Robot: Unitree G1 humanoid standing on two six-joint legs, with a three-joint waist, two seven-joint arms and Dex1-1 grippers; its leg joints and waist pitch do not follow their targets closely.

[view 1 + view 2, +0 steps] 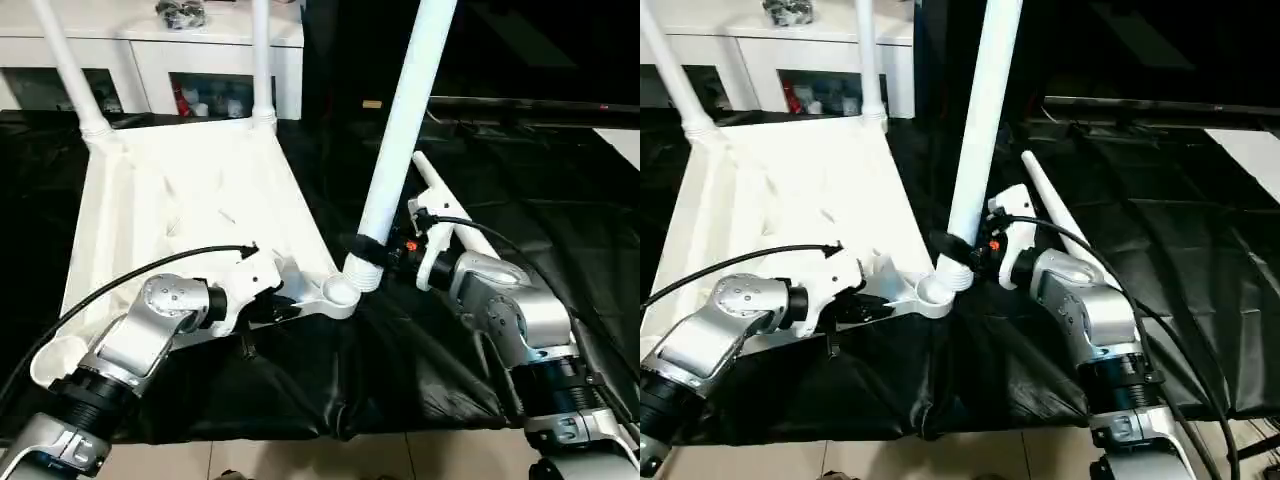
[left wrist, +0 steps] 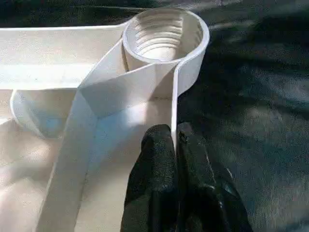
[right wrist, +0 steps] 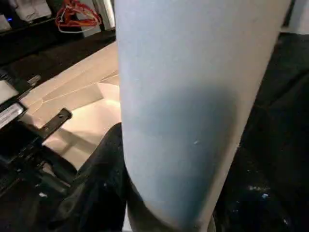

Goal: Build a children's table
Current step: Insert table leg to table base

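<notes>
L gripper [image 2: 175, 145] was clamped on the thin rim wall of the upturned table top [image 1: 180, 190], which lay on the black-covered table [image 1: 560, 190], just beside the corner socket [image 2: 164, 31]. R gripper [image 1: 385, 250] held the third leg [image 1: 400, 130] near its base, tilted, threaded end at the socket. If the leg went in crooked, the threads could cross and jam; the pinch on that thin rim could also slip, letting the top skid.

A big table under black cloth [image 1: 520, 200] carries the upturned white tabletop [image 1: 190, 190] left and a loose leg [image 1: 455, 215] right.
</notes>
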